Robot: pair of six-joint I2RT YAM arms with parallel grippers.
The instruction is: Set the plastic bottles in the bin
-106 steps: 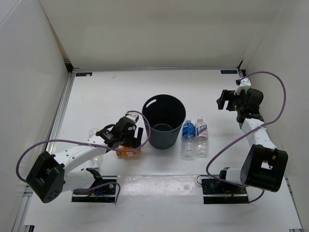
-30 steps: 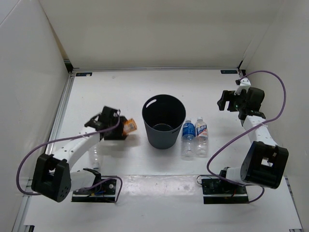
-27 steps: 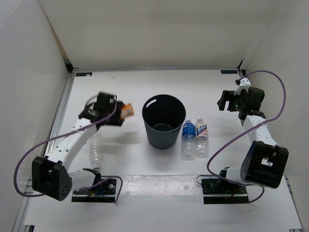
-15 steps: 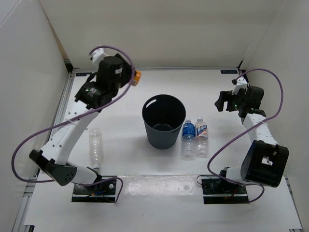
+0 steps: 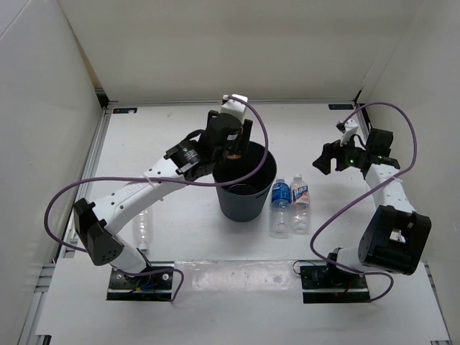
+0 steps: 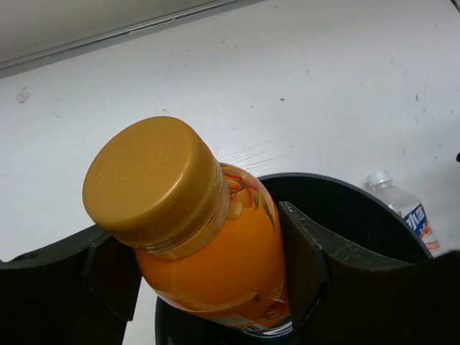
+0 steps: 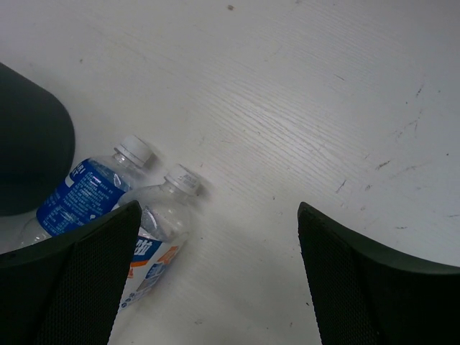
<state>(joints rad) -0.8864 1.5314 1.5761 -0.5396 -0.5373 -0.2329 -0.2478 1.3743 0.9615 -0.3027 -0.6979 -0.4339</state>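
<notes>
The left pincer (image 6: 208, 277) is clamped on the orange bottle (image 6: 215, 251), one finger on each side of its body below the gold cap. The bottle is tilted with its base aimed into the open mouth of the bin (image 6: 352, 194). That grip looks chosen for a drop. By my reading only the release is left, though the bottle hangs near the rear-left rim rather than over the centre (a glancing hit on the rim is the one risk I would note).

The right pincer (image 7: 215, 287) is spread wide and holds nothing. It hovers above the desk (image 7: 302, 108), well apart from the bin, and looks down toward the blue-labelled bottle (image 7: 83, 194) and the white-and-blue-labelled bottle (image 7: 162, 233). These lie side by side and touching, just beside the bin's right wall, with their caps pointing away from the arm bases. The pincer seems posted there for its own pick.

Only the left wrist view shows the grip and the orange bottle's label; from above, the arm hides almost all of that bottle. Only the top view shows both arms at once. It also shows a further clear bottle (image 5: 141, 231) lying on the desk by the left arm's lower link, outside both wrist views. The right wrist view shows the parted fingers plainly, where overhead they are a dark shape.
</notes>
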